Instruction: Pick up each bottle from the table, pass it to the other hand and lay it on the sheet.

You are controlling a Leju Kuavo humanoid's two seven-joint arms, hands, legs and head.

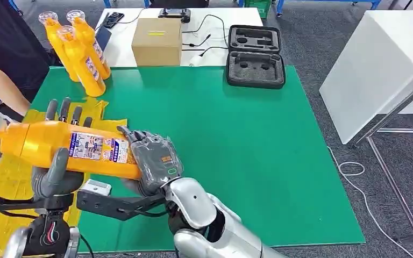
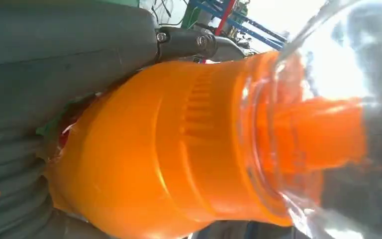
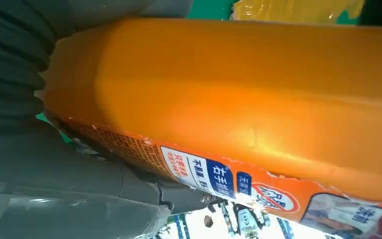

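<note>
The desk (image 1: 258,150) is covered by a green mat, and a crumpled yellow sheet (image 1: 2,177) is spread over its left side. Behind the green surface a white desk (image 1: 121,54) is seen, carrying a cardboard box (image 1: 157,41) and an open black foam-lined case (image 1: 255,55), which overlaps the green mat's far edge. A person's dark sleeve and arm (image 1: 2,80) are seen at the far left.

An orange bottle (image 1: 70,148) with a clear cap is held lying on its side above the sheet, cap toward the left. It is gripped at its base end by the right hand (image 1: 153,161), whose fingers are wrapped around the labelled part. The neck end is surrounded by the open left hand (image 1: 59,161): the thumb is on the near side and the fingers are raised behind the far side, but the bottle is gripped by the right hand alone. In the left wrist view the bottle's shoulder and clear cap are seen up close.

Three more orange bottles (image 1: 80,54) are standing upright together at the far left corner of the green mat, just beyond the sheet.
</note>
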